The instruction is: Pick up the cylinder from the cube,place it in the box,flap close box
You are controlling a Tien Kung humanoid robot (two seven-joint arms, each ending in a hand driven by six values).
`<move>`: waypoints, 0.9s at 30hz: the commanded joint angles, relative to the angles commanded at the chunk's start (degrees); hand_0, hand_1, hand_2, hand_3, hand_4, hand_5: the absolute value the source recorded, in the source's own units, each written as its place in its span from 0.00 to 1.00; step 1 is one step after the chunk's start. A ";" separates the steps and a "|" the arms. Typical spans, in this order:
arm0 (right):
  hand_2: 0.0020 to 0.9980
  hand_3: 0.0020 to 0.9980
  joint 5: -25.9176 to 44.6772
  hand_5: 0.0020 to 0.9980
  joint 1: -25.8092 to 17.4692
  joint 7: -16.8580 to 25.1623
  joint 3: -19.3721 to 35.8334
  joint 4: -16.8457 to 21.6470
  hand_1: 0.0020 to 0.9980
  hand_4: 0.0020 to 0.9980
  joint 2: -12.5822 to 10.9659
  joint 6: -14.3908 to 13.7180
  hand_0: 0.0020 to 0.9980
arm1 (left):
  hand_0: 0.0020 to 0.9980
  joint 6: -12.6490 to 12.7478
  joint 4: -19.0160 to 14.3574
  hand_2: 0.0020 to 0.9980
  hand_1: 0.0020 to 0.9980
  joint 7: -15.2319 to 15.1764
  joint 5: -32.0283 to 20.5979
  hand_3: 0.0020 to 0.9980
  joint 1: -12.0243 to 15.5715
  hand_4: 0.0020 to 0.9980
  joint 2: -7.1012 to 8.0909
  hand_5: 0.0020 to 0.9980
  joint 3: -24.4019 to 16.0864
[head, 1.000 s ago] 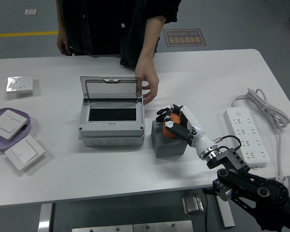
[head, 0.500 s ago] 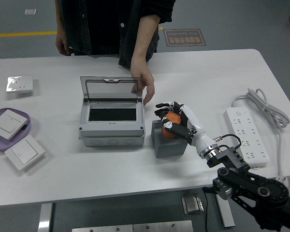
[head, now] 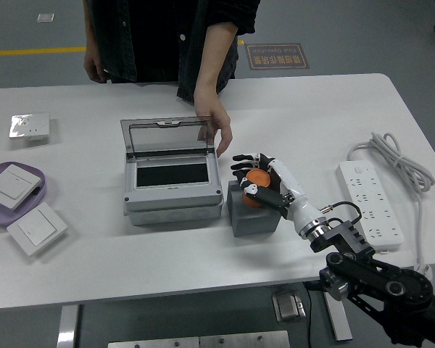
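Right hand (head: 257, 177), white-backed with black fingers (head: 241, 157), reaching in from the lower right and curled around the small orange cylinder (head: 257, 178). Cylinder sitting at the top of the dark grey cube (head: 252, 213), not clearly lifted off it; exact contact between the two hard to tell. Cube standing on the white bench (head: 326, 123), just right of the light grey plastic box (head: 174, 194).

Box open, with its clear hinged flap (head: 165, 138) raised upright at the far edge and a dark rectangular cavity showing inside. Person's hand (head: 214, 129) at the far side of the bench, resting against the flap's right edge, fingers pointing down beside the box's far right corner, close above the robot's fingertips but apart from them. Person's other hand (head: 95, 68) hanging near the far bench edge, holding nothing visible.

To the left: round lilac plate (head: 29, 197) carrying a white wall switch (head: 9, 185), another white wall switch (head: 36, 228) lying on the bench just beside it, and a third white switch (head: 30, 126) farther back. To the right: white power strip (head: 370, 204) with its coiled white cable (head: 400, 163).
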 joint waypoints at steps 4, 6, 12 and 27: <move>0.61 0.64 -0.10 0.23 0.02 0.02 0.03 -0.15 0.61 0.66 -0.05 0.32 0.67 | 0.61 0.01 -0.01 0.61 0.63 0.01 0.02 0.64 0.03 0.73 -0.03 0.20 -0.01; 0.61 0.64 -0.20 0.23 0.07 -0.05 -0.07 -0.26 0.61 0.66 -0.08 0.45 0.67 | 0.61 0.00 -0.02 0.61 0.63 0.01 0.06 0.64 0.03 0.73 -0.05 0.20 -0.04; 0.60 0.63 -0.68 0.29 0.27 -0.58 -0.62 -0.55 0.61 0.78 -0.19 0.58 0.68 | 0.61 -0.02 -0.03 0.61 0.63 -0.04 -0.04 0.64 -0.09 0.73 -0.06 0.20 -0.16; 0.61 0.62 -1.82 0.29 0.49 -1.08 -1.03 -0.81 0.62 0.80 -0.37 0.13 0.69 | 0.61 -0.02 -0.05 0.61 0.63 -0.07 0.00 0.64 -0.29 0.73 0.17 0.20 -0.22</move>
